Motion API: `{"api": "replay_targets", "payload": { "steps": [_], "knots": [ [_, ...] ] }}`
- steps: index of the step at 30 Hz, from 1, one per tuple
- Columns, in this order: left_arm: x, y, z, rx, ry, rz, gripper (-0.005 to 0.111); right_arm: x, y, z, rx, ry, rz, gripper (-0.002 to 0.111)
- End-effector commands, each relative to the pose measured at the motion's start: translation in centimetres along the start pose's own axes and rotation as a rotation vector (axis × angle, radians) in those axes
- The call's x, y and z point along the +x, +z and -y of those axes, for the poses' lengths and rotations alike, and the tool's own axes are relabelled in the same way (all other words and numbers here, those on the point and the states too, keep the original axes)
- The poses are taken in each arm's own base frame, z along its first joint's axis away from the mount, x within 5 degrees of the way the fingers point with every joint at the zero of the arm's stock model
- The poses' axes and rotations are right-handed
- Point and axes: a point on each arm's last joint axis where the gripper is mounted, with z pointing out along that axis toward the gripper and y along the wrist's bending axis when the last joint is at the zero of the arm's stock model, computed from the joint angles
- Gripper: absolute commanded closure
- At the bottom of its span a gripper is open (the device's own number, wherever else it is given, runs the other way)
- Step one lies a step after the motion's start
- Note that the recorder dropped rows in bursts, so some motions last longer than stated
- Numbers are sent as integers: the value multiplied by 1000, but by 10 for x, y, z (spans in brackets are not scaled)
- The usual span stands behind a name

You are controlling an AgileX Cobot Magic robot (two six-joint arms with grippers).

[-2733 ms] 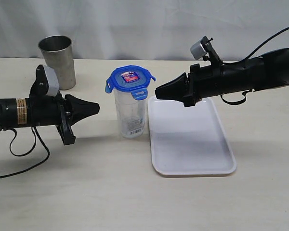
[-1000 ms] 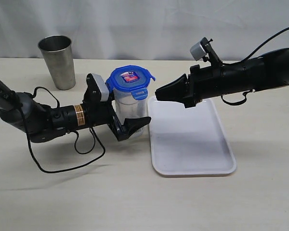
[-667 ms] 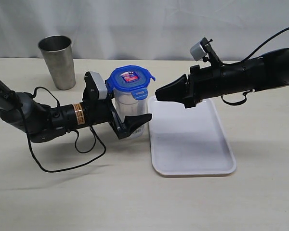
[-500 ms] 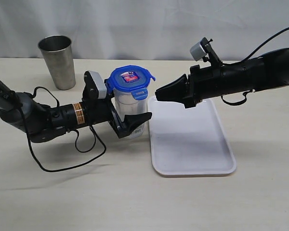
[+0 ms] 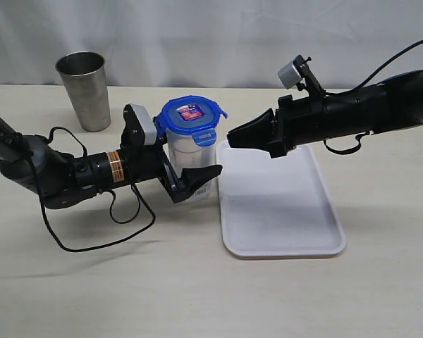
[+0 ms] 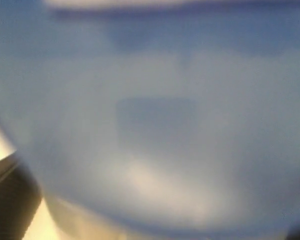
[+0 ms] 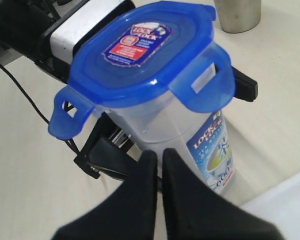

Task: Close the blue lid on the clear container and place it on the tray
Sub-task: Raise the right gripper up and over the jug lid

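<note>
The clear container [image 5: 186, 152] stands upright just left of the tray [image 5: 282, 211], with the blue lid [image 5: 190, 115] sitting on its top. In the right wrist view the blue lid [image 7: 140, 50] has flaps sticking outward. My left gripper [image 5: 204, 170] is open, its jaws straddling the container's lower body; one finger [image 5: 197, 179] crosses in front, the other is hidden behind. I cannot tell whether they touch it. The left wrist view is filled by the blurred container [image 6: 155, 125]. My right gripper [image 5: 230, 134] is shut and empty, hovering just right of the lid, fingertips [image 7: 150, 156] pointing at the container [image 7: 190, 125].
A grey steel cup [image 5: 84, 90] stands at the back left. The left arm's cable [image 5: 92, 243] loops on the table in front of it. A white backdrop closes off the far side.
The left gripper came in from the left and now straddles the container; in the last second it has stayed practically still around it. The right arm has not moved.
</note>
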Motion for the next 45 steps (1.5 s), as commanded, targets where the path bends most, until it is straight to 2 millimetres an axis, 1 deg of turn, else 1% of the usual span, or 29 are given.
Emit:
{"api": "replay_targets", "payload": {
  "steps": [1, 4, 6, 9, 13, 14, 17, 19, 22, 25, 28, 31, 34, 35, 36, 37, 38, 40, 41, 42, 44, 45],
  "knots": [
    [1, 2, -1, -8, 4, -21, 36, -1, 0, 1, 11, 3, -4, 104],
    [6, 1, 0, 2, 9, -76, 63, 1, 0, 6, 70, 48, -27, 104],
    [11, 1, -2, -12, 2, -130, 79, 3, -1, 8, 99, 64, -52, 104],
    [14, 0, -3, -22, 2, -166, 94, 5, -1, 11, 128, 81, -72, 104],
    [14, 0, -2, -14, 6, -166, 105, 6, -1, 13, 151, 115, -73, 104],
    [14, 0, 0, 2, 14, -167, 107, 5, -1, 14, 157, 128, -71, 104],
    [11, -1, 3, 49, 9, -127, 107, 3, -3, 17, 195, 172, -62, 103],
    [7, -3, 1, 67, -12, -80, 107, 0, -5, 17, 227, 192, -51, 100],
    [4, -12, 0, 130, 5, -25, 107, -8, -11, 14, 260, 239, -38, 89],
    [7, -22, -5, 165, 21, -48, 107, -16, -17, 8, 268, 305, -27, 75],
    [8, -28, -12, 154, -30, -56, 107, -29, -25, -2, 269, 336, 6, 65],
    [9, -30, -13, 158, -37, -62, 107, -47, -35, -12, 283, 356, 79, 63],
    [8, -29, -12, 225, 10, -73, 107, -69, -49, -19, 361, 420, 188, 63],
    [6, -27, -11, 266, 40, -80, 107, -78, -53, -21, 408, 421, 207, 63],
    [5, -26, -10, 336, 90, -95, 107, -94, -59, -22, 548, 377, 215, 63],
    [5, -26, -9, 353, 101, -99, 107, -102, -61, -23, 648, 334, 209, 63],
    [6, -26, -9, 357, 103, -101, 107, -113, -60, -25, 809, 243, 181, 64],
    [5, -26, -9, 356, 100, -101, 107, -125, -55, -31, 909, 248, 171, 66],
    [6, -26, -9, 358, 101, -102, 107, -127, -53, -30, 943, 276, 136, 67],
    [6, -26, -8, 360, 102, -102, 107, -130, -54, -26, 1056, 305, 44, 68],
    [6, -27, -8, 363, 102, -104, 107, -129, -63, -16, 1328, 334, -176, 67],
    [6, -27, -8, 363, 102, -104, 107, -129, -65, -14, 1359, 358, -267, 67]
  ]
}}
